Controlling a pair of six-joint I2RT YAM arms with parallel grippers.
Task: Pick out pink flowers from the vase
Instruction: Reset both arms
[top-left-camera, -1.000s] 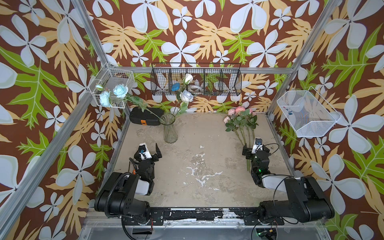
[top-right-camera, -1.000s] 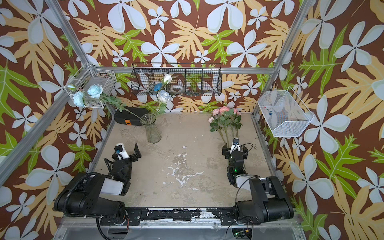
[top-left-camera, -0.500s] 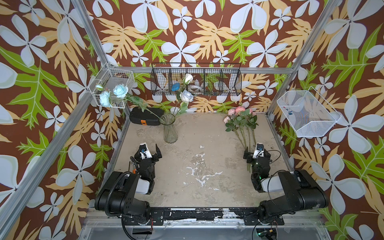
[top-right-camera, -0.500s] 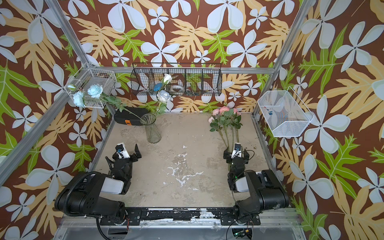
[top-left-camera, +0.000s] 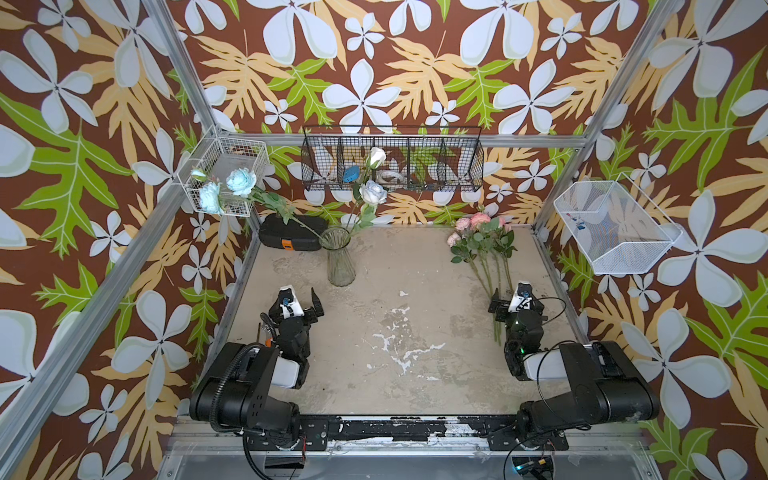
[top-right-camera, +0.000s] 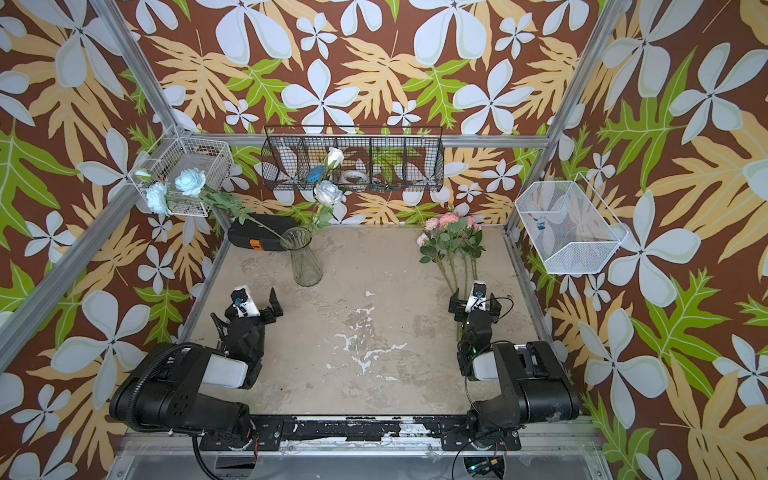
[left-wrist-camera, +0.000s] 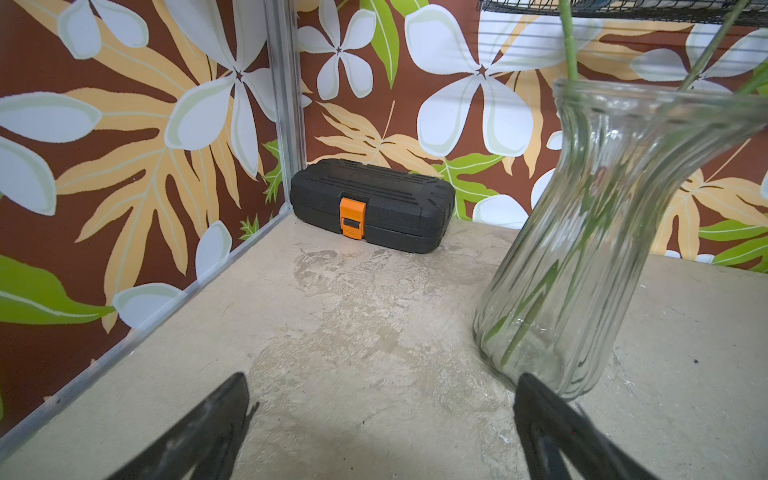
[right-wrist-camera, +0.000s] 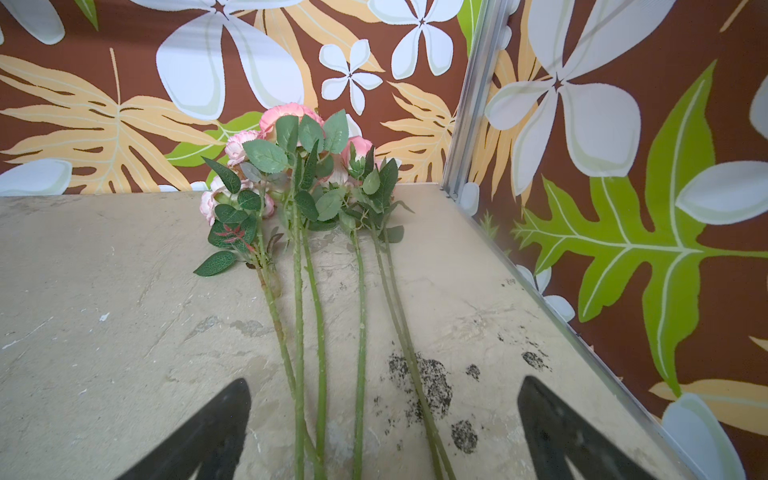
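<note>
Several pink flowers (top-left-camera: 482, 232) (top-right-camera: 451, 232) (right-wrist-camera: 291, 124) lie side by side on the table at the back right, heads toward the back wall. The clear ribbed vase (top-left-camera: 340, 259) (top-right-camera: 305, 262) (left-wrist-camera: 602, 232) stands at the back left, holding only light blue flowers (top-left-camera: 241, 180) and white roses (top-left-camera: 372, 192). My right gripper (top-left-camera: 515, 300) (top-right-camera: 476, 301) (right-wrist-camera: 384, 382) is open just above the near ends of the pink stems, gripping none of them. My left gripper (top-left-camera: 301, 299) (top-right-camera: 259, 301) (left-wrist-camera: 382, 382) is open and empty, just in front of the vase's base.
A black case with an orange latch (top-left-camera: 291, 235) (left-wrist-camera: 370, 203) lies in the back left corner behind the vase. A black wire basket (top-left-camera: 392, 160) hangs on the back wall. White wire baskets hang on the left (top-left-camera: 226, 183) and right (top-left-camera: 615, 226) frames.
The right arm has hardly moved; its gripper stays open over the stem ends. The left arm, vase and flowers have not moved.
</note>
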